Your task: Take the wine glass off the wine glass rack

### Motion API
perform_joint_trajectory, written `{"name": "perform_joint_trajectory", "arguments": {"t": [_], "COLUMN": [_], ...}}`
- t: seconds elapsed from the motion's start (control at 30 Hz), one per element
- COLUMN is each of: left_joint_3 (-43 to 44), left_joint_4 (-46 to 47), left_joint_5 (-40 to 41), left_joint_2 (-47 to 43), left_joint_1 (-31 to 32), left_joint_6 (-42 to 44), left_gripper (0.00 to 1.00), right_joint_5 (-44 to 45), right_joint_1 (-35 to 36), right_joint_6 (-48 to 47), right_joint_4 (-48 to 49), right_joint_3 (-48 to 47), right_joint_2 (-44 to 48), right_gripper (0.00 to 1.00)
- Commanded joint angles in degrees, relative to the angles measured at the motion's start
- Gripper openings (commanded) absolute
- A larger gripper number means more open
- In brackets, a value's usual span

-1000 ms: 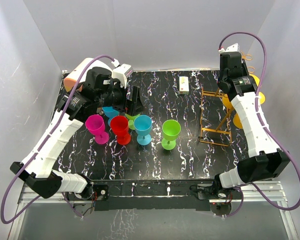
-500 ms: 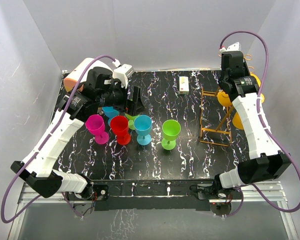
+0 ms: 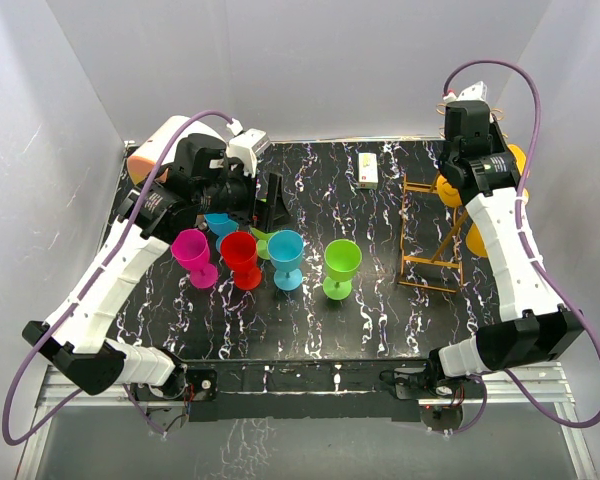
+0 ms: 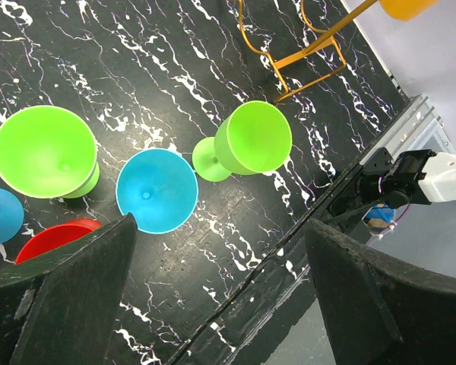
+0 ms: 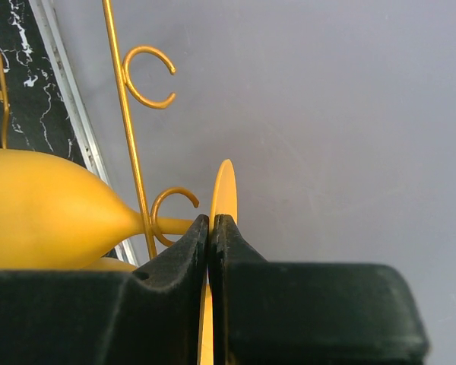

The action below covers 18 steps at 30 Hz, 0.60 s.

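The wine glass rack (image 3: 427,236), a tall orange-gold wire frame, stands at the right of the table. Yellow wine glasses (image 3: 448,189) hang on it. In the right wrist view my right gripper (image 5: 211,221) is shut on the thin foot disc (image 5: 225,190) of a yellow wine glass (image 5: 45,209). Its stem lies in a curled loop of the rack (image 5: 126,129). In the top view the right gripper (image 3: 469,120) is high at the rack's top. My left gripper (image 3: 271,204) is open and empty above the coloured glasses; the left wrist view (image 4: 220,224) shows this too.
Pink (image 3: 192,250), red (image 3: 240,254), blue (image 3: 285,254) and green (image 3: 340,266) glasses stand left of centre, two more behind them. A small white box (image 3: 369,168) lies at the back. A cream-and-orange drum (image 3: 145,155) sits far left. The grey wall is close behind the rack.
My right gripper has shifted slightly up and towards the back right, with the yellow glass's foot in it. The left arm has not moved.
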State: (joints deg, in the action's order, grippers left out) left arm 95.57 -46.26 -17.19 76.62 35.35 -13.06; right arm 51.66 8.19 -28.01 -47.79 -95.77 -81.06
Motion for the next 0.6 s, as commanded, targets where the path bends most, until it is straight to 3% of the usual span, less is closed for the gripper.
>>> {"name": "perform_joint_trajectory", "arguments": {"t": [0.0,0.57], "left_joint_3": [0.3,0.2], "left_joint_4": [0.8,0.7], "left_joint_5": [-1.1,-0.9], "left_joint_2": [-0.5,-0.6], "left_joint_1": [0.2,0.4], "left_joint_6": [0.0,0.1], "left_gripper": [0.91,0.91], "right_joint_5": [2.9,1.4], "right_joint_1": [-0.1,-3.1], "right_joint_6": [-1.4,-2.0], "right_joint_4": [5.2,7.7], "right_joint_3": [0.4,2.5], "right_joint_2": [2.0,1.1], "right_gripper": [0.00,0.00]}}
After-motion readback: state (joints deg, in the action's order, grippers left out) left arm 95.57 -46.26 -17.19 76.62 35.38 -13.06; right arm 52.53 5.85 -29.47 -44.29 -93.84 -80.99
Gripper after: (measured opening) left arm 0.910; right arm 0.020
